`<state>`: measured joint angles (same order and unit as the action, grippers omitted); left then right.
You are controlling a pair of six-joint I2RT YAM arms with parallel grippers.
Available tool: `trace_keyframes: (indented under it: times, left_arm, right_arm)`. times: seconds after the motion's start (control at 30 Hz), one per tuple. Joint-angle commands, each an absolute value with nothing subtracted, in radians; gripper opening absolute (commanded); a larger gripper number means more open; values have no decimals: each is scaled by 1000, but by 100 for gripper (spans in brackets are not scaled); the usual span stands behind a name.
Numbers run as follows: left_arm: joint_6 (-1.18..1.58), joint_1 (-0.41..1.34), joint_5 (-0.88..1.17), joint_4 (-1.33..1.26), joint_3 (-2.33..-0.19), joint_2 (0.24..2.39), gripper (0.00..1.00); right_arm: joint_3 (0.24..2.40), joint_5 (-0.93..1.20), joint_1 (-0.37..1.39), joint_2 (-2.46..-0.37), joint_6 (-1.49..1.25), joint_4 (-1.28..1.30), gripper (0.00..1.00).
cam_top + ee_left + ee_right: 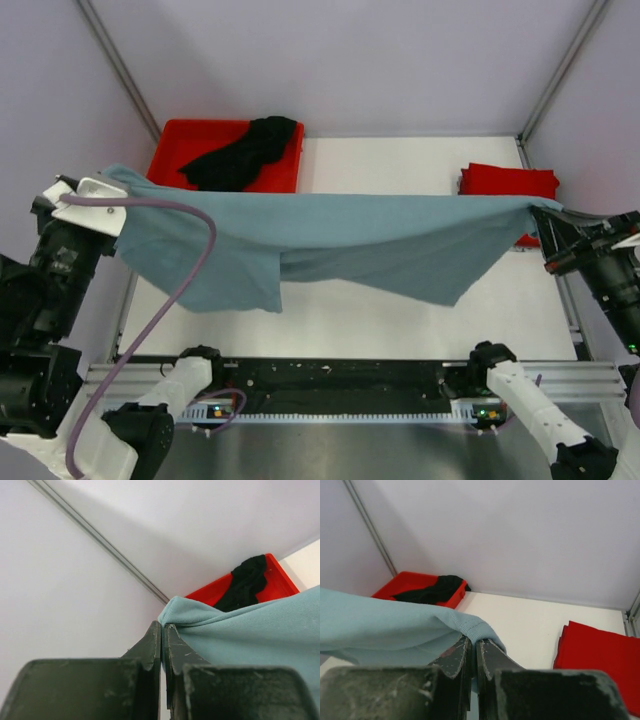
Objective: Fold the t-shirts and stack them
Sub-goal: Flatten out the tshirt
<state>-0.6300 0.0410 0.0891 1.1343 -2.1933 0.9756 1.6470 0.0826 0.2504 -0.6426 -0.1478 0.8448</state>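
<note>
The grey-blue t-shirt (330, 245) hangs stretched in the air between both grippers, sagging over the white table. My left gripper (112, 182) is shut on its left corner, seen in the left wrist view (163, 626) with the cloth (260, 635) running off to the right. My right gripper (540, 212) is shut on its right corner (474, 641), the hem (470, 625) draped over the fingertips. The red t-shirt (508, 181) lies folded at the far right of the table (600, 652). The black t-shirt (240, 152) lies crumpled in the red bin (245, 582).
The red plastic bin (172, 150) stands at the table's far left corner (395, 587). Pale enclosure walls with metal rails stand close on the left, right and back. The arm bases and a dark rail (340, 385) line the near edge.
</note>
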Motion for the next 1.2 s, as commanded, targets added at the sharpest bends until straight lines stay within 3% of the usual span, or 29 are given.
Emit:
trace_keyframes:
  times: [0.0,0.17,0.4,0.53,0.67,0.7,0.73,0.8,0.83,1.0,1.17]
  left_arm:
    - [-632,35,89,1131,-2198,1006,0]
    - [-586,37,221,1050,-2007,1023,0]
    - [-496,43,428,757,-1559,1149,0]
    - [-468,64,396,536,-1463,1299,0]
    - [-448,74,335,410,-1520,1457,0]
    - [-449,74,328,410,-1549,1497,10]
    - [-446,75,315,411,-1575,1529,32]
    - [-445,75,292,439,-1629,1592,69]
    - [-449,75,287,460,-1647,1601,76]
    - [-541,74,351,546,-1622,1505,89]
    - [-883,80,570,843,-1452,1298,86]
  right_arm:
    - [1689,60,249,-644,-133,884,0]
    - [1541,52,249,-725,-166,839,0]
    - [1229,-49,241,-946,-190,545,0]
    - [1235,21,164,-1196,-212,418,0]
    - [1342,5,120,-1435,-200,376,0]
    - [1377,-24,120,-1481,-178,379,0]
    - [1403,-26,120,-1547,-161,393,7]
    - [1477,-14,120,-1620,-140,458,45]
    - [1492,-15,118,-1640,-135,488,55]
    - [1393,-28,118,-1541,-146,517,69]
    - [1201,50,147,-1330,-147,561,72]
